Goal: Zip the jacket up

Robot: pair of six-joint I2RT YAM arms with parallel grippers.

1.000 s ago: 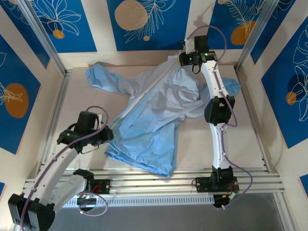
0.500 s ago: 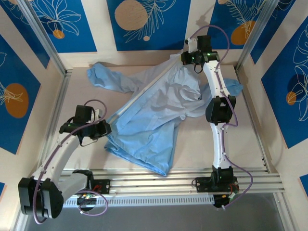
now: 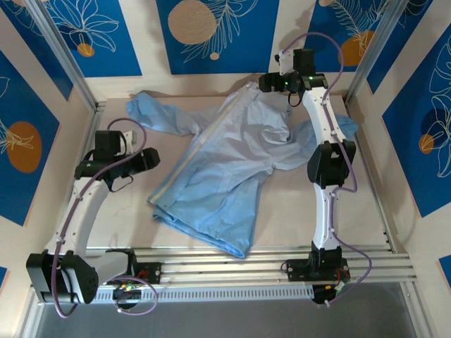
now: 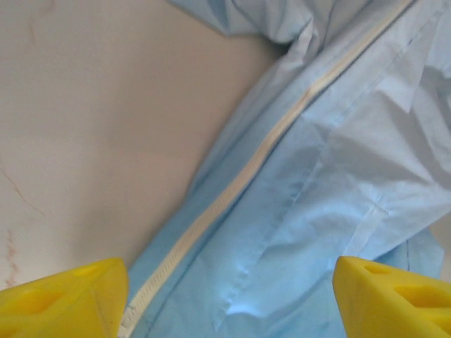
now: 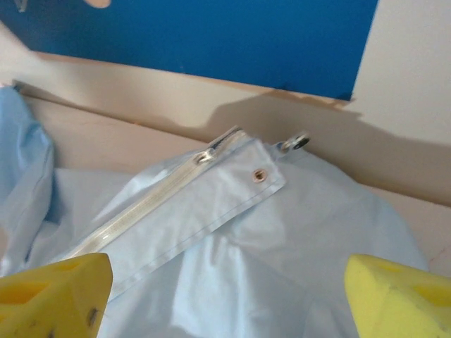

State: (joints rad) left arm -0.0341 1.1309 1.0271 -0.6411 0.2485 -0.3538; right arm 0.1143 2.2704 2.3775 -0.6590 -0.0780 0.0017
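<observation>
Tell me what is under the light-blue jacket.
The large light-blue thin fabric jacket lies spread on the beige tabletop, which shows beside it. Anything else beneath is hidden by the fabric.

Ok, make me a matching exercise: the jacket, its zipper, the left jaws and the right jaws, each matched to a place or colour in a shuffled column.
Things:
1. jacket
2. zipper
3. left jaws
4. right jaws

Descriptions:
A. open, by the zipper's collar end
B. light blue, spread on the table
C. open, by the zipper's hem end
D. pale strip running diagonally down the front

Pairs: 1-B, 2-D, 3-C, 4-A
</observation>
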